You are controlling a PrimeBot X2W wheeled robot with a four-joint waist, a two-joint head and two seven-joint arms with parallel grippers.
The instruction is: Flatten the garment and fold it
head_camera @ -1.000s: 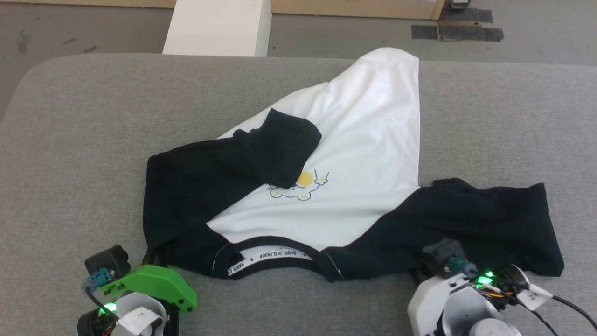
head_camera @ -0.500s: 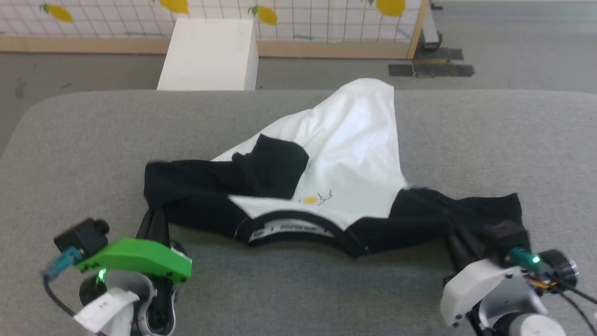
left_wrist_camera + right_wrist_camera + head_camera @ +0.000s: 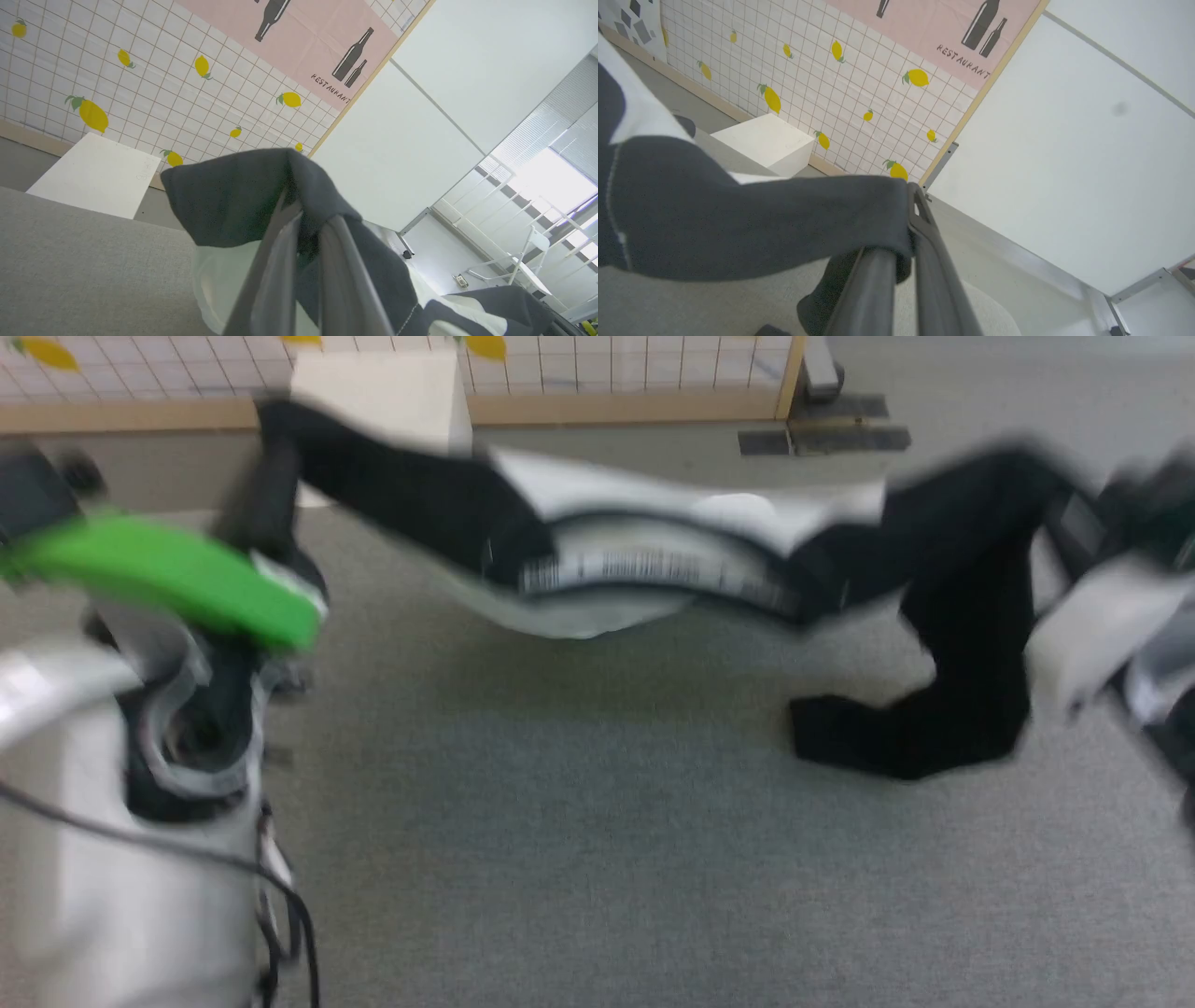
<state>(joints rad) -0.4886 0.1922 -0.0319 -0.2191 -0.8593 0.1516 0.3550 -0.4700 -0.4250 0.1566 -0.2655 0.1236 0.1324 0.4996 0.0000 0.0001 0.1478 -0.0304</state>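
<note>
The garment (image 3: 653,537) hangs in the air above the grey table, stretched sideways between my two grippers, its black collar with white lettered tape facing me. The head view is blurred by motion. My left gripper (image 3: 271,439) is shut on the black left shoulder and sleeve (image 3: 233,196), with fabric draped over its fingers (image 3: 275,280). My right gripper (image 3: 1074,513) is shut on the black right sleeve (image 3: 761,224), pinched between its fingers (image 3: 873,289). That sleeve's end (image 3: 887,737) droops down onto the table.
The grey padded table (image 3: 597,859) spreads below the garment. A white box (image 3: 383,387) stands on the floor beyond the far edge, in front of a tiled wall panel with lemon prints (image 3: 93,116). Tape patches (image 3: 822,434) mark the floor at the back right.
The right gripper closed on the right sleeve. Both grippers then rose and lifted the garment off the table, stretching it between them. The head camera has also tilted up.
</note>
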